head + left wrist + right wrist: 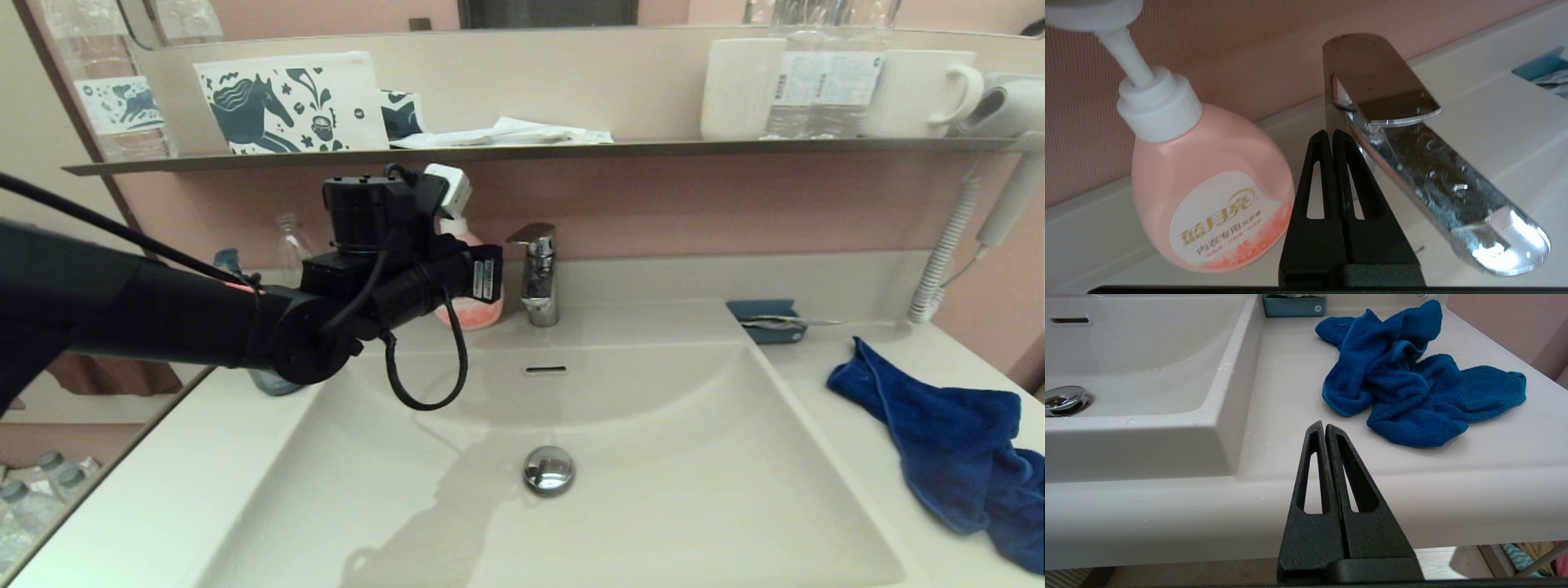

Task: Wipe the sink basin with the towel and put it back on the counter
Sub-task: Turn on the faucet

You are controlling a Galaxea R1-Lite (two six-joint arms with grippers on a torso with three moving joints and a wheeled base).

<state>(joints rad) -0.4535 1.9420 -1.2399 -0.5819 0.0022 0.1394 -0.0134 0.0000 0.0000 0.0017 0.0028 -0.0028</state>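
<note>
— Black arm [155, 314] first, since it fills the near left of the head view. What is it doing?

— That is the left arm, reaching across the back left corner of the sink basin [653, 457]. Its left gripper [1329, 134] has both fingers pressed flat together with nothing between them. It points at the gap between a pink pump bottle [1208, 192] and the chrome faucet [1412, 155], close to both, though from the wrist view I cannot say for sure whether it touches either.

— And the other arm?

— Only its wrist view shows it. The right gripper [1323, 426] is likewise pinched closed and empty, sitting low in front of the counter [1290, 388] edge, well apart from the cloth.

— Where is the towel?

— The towel [947, 441] lies crumpled on the counter to the right of the basin, near the front right corner, with no gripper on it. Just behind it sits a small teal tray [766, 320] against the raised back edge.

— Anything in the basin itself?

— A round chrome drain plug [549, 469] at the middle and a slim overflow slot [545, 370] on the rear slope, below the faucet. Water drops show on the spout.

— Above that?

— A thin dark shelf [735, 147] carries a horse-printed pouch [290, 102], water bottles [824, 82] and white mugs [922, 94]. A hair dryer [1008, 106] hangs at the far right.
</note>
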